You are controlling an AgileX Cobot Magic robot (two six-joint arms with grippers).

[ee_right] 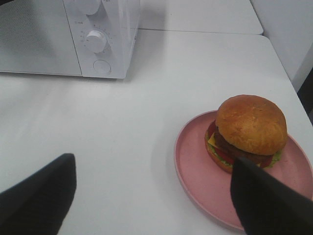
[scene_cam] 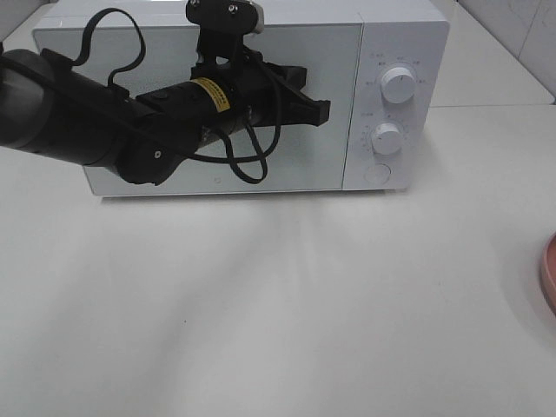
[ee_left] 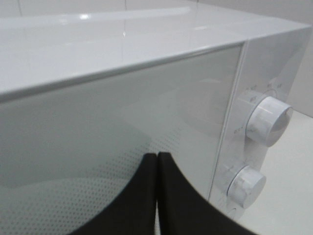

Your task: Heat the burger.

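The burger (ee_right: 251, 129), with a golden-brown bun and dark filling, sits on a pink plate (ee_right: 195, 171) in the right wrist view. My right gripper (ee_right: 154, 164) is open, one finger at each side of the view, the nearer one overlapping the plate in view; it holds nothing. Only the plate's rim (scene_cam: 549, 274) shows at the right edge of the exterior high view, where the burger and right gripper are out of view. My left gripper (scene_cam: 323, 110) is shut with nothing in it, its tips (ee_left: 157, 155) close to the closed door (scene_cam: 321, 165) of the white microwave (scene_cam: 391, 35), near the door's right edge.
The microwave stands at the back of the white table (scene_cam: 261, 304). Its panel carries an upper knob (scene_cam: 398, 84), a lower knob (scene_cam: 387, 138) and a round button (scene_cam: 376, 173). The left arm's cable loops in front of the door.
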